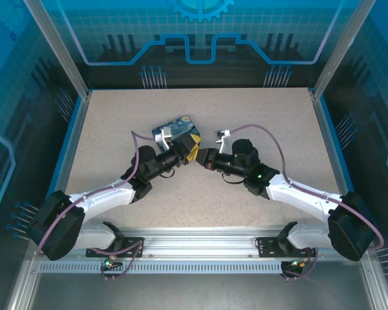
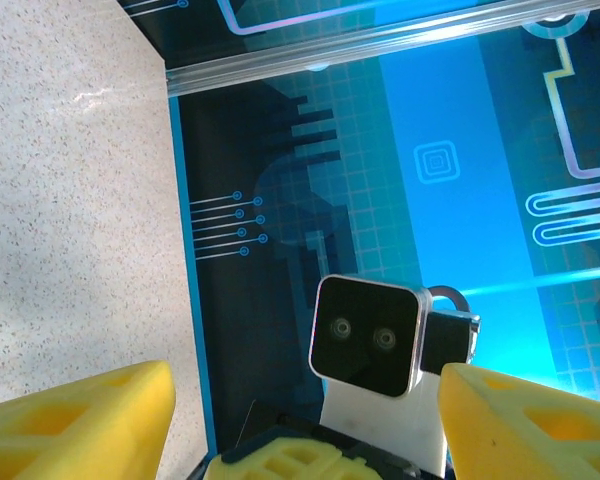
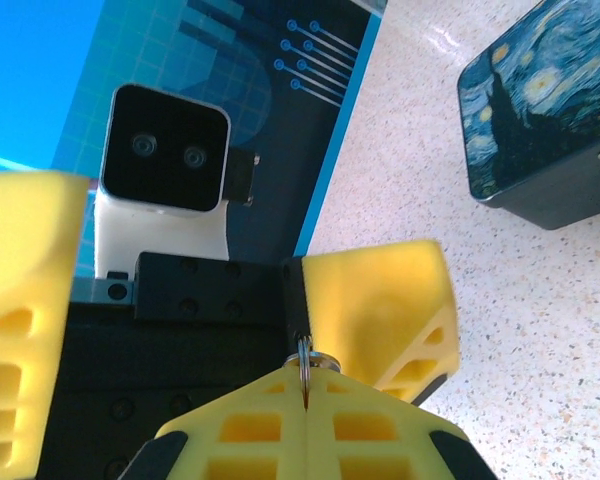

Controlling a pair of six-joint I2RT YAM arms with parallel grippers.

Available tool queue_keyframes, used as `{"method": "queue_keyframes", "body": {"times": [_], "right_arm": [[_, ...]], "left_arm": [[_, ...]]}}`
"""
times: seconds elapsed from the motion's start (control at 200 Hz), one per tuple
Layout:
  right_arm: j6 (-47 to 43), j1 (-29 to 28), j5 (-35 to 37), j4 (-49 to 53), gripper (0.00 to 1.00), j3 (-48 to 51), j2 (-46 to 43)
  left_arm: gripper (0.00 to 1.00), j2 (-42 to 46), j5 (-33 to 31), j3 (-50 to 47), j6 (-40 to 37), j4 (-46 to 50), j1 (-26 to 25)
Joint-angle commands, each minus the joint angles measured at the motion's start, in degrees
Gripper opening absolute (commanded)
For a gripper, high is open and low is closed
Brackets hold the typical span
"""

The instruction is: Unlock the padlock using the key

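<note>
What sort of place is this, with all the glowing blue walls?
Probably a robot test or demo booth. A left arm and a right arm are bolted to a metal rail at the edge of a speckled table, and blue see-through panels printed with circuit patterns wall it in.

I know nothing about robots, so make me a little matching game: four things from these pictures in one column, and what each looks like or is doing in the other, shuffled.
Things
1. left claw
2. right claw
3. tin
4. table

States
A. speckled beige surface
B. shut, pinching the key by its little ring
C. yellow fingers standing wide apart
D. painted with a swirly starry night sky

Pairs: 1-C, 2-B, 3-D, 4-A
</note>
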State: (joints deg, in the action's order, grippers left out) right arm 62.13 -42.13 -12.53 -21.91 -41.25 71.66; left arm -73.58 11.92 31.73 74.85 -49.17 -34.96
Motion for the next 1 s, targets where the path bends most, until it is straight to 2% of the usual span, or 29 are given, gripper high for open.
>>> {"method": "queue_keyframes", "body": {"times": [0.0,0.77,0.995], "right_arm": [[0.5,1.0,1.7,1.3,0.00,0.0,-1.9],[0.9,2.7,6.3,8.0,0.00,1.3,-5.8],[1.2,2.9,6.5,8.2,0.00,1.4,-6.2]], "left_arm": [[0.71,-0.3,1.4,0.1,-1.4,-2.0,-0.6],[0.56,-1.9,2.1,1.2,-1.4,-1.8,-1.8],[0.48,-2.1,2.4,1.5,-1.6,-1.4,-1.9]]}}
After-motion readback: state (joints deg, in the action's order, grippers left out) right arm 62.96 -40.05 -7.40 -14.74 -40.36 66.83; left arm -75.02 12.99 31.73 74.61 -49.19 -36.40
